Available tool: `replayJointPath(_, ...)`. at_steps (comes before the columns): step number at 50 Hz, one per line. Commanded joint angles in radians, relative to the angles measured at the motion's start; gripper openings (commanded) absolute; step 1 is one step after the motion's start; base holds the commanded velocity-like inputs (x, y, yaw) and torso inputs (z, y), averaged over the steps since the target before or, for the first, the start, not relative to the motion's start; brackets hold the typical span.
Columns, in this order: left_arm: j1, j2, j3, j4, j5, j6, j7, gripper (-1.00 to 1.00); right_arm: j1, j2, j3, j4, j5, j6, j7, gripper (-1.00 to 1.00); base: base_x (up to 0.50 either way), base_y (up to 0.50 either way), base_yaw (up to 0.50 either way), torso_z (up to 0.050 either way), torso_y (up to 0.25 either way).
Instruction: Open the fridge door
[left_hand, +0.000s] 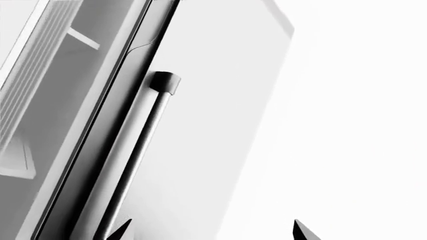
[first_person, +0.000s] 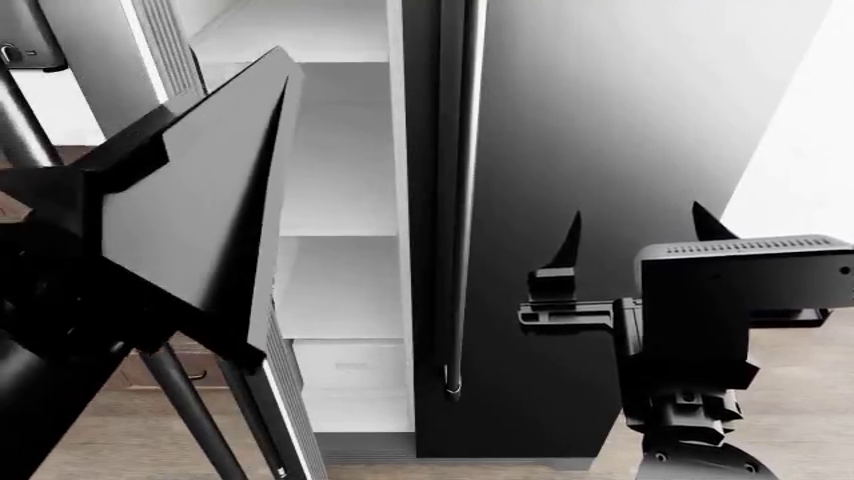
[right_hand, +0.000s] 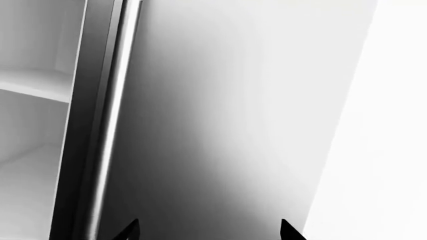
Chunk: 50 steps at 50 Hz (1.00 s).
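White shelves (first_person: 340, 150) show; fridge (first_person: 614, 120) top cropped.

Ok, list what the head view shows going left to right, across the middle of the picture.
Open fridge door → white shelves → bar handle → closed dark door → right tool, hanging open in front of that door.

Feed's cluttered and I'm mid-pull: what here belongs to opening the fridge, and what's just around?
Job:
glossy dark steel fridge
its open left door
long vertical bar handle on the shut door
left gripper
right gripper

Around:
brown wooden drawer cabinet
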Motion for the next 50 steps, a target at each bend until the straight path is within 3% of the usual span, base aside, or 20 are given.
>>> replayJointPath(1, -0.059, 0.128, 0.110, -0.007, 0.094, 0.015, -0.074, 1.00, -0.002, -0.012, 0.045, 0.019, 0.031, 0.017, 0.012, 1.00, 0.00, 0.00, 0.00, 0.000, 0.000)
replayJointPath(9, -0.072, 0.221, 0.211, 0.000, 0.176, -0.030, -0.133, 1.00, 0.033, -0.009, 0.069, 0.024, 0.079, 0.082, 0.067, 1.00, 0.00, 0.00, 0.00, 0.000, 0.000)
replayJointPath(23, -0.073, 0.233, 0.210, 0.001, 0.178, -0.039, -0.140, 1.00, 0.035, -0.002, 0.069, 0.018, 0.103, 0.084, 0.079, 1.00, 0.00, 0.00, 0.00, 0.000, 0.000)
replayJointPath(29, -0.158, 0.349, 0.309, -0.012, 0.209, -0.043, -0.233, 1.00, 0.025, -0.001, 0.077, 0.021, 0.117, 0.065, 0.088, 1.00, 0.00, 0.00, 0.00, 0.000, 0.000)
replayJointPath(34, -0.196, 0.461, 0.404, -0.056, 0.291, -0.069, -0.273, 1.00, 0.029, 0.006, 0.072, 0.016, 0.112, 0.079, 0.083, 1.00, 0.00, 0.00, 0.00, 0.000, 0.000)
replayJointPath(38, -0.179, 0.503, 0.445, -0.102, 0.394, -0.095, -0.245, 1.00, 0.028, 0.014, 0.062, 0.011, 0.104, 0.084, 0.077, 1.00, 0.00, 0.00, 0.00, 0.000, 0.000)
replayJointPath(50, -0.103, 0.542, 0.519, -0.140, 0.595, -0.105, -0.192, 1.00, 0.003, 0.001, 0.080, 0.009, 0.094, 0.054, 0.054, 1.00, 0.00, 0.00, 0.00, 0.000, 0.000)
